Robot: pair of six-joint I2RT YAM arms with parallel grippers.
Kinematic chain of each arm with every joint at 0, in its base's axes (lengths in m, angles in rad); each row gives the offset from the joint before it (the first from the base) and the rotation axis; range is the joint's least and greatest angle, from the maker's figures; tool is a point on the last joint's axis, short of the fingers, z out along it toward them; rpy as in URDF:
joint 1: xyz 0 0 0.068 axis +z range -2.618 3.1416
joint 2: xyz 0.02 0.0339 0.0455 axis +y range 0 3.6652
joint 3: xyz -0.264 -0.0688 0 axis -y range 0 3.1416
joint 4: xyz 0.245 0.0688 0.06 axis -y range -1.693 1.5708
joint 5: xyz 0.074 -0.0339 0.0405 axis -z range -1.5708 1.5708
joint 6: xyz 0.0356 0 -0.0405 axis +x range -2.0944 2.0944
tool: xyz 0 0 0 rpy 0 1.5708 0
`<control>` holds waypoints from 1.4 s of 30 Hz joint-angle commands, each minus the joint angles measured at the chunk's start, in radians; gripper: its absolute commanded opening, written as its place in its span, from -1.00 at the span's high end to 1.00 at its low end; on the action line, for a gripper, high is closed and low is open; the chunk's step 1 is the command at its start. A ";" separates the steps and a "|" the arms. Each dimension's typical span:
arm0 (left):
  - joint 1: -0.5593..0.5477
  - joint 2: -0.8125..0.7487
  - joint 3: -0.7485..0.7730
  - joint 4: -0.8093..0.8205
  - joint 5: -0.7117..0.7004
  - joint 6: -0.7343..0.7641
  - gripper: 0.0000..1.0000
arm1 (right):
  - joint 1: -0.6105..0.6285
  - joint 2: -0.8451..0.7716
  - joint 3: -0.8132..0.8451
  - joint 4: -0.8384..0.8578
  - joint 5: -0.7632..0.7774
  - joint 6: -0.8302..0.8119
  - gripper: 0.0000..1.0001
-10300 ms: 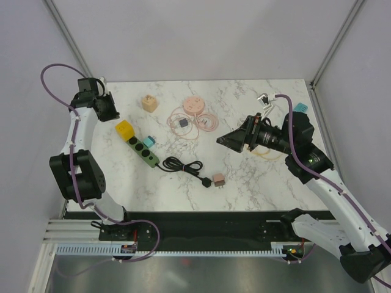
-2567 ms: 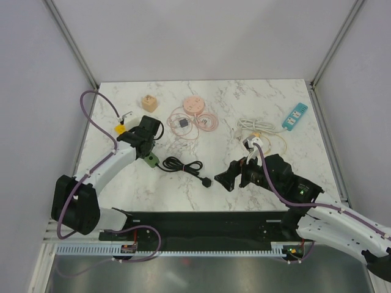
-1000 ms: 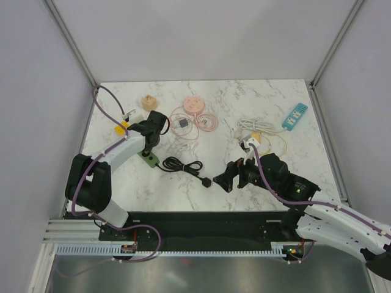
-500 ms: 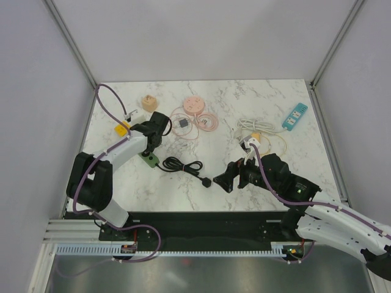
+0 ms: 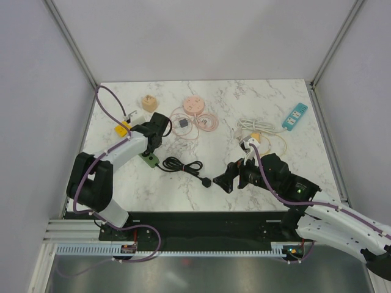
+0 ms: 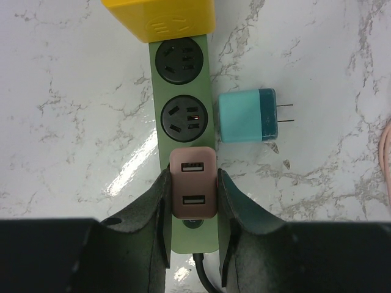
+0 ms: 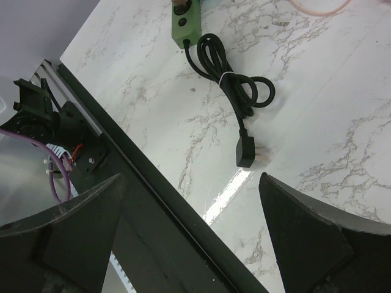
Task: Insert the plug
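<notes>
A pink USB charger plug [image 6: 193, 190] sits on the near socket of the green power strip [image 6: 183, 91], which lies on the marble table. My left gripper [image 6: 193, 178] is shut on the pink plug, one finger on each side. In the top view the left gripper [image 5: 151, 141] covers the plug, and only the strip's near end [image 5: 148, 159] shows. Two sockets beyond the plug are empty. My right gripper [image 5: 227, 178] is open and empty above the table's front edge, its jaws wide apart in the right wrist view [image 7: 192, 183].
A yellow cube plug [image 6: 160, 18] fills the strip's far end. A teal charger [image 6: 247, 115] lies right of the strip. The strip's coiled black cable [image 5: 183, 166] ends in a black plug [image 5: 207, 182]. Pink cables [image 5: 194, 119], a tan cube [image 5: 148, 102], a white cable and a teal strip [image 5: 294, 115] lie further back.
The pink plug, lying near the black plug 10 s ago, is now on the strip in my left gripper. My right arm came to the front edge. My left arm moved slightly in the last second.
</notes>
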 commanded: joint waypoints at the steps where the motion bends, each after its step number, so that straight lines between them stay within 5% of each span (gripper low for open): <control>1: -0.009 0.026 -0.052 -0.024 0.073 -0.107 0.96 | 0.000 0.007 0.042 0.022 -0.002 -0.018 -0.96; 42: -0.062 0.142 -0.139 -0.085 0.230 -0.316 0.95 | 0.001 -0.068 0.025 -0.003 0.012 -0.049 -0.96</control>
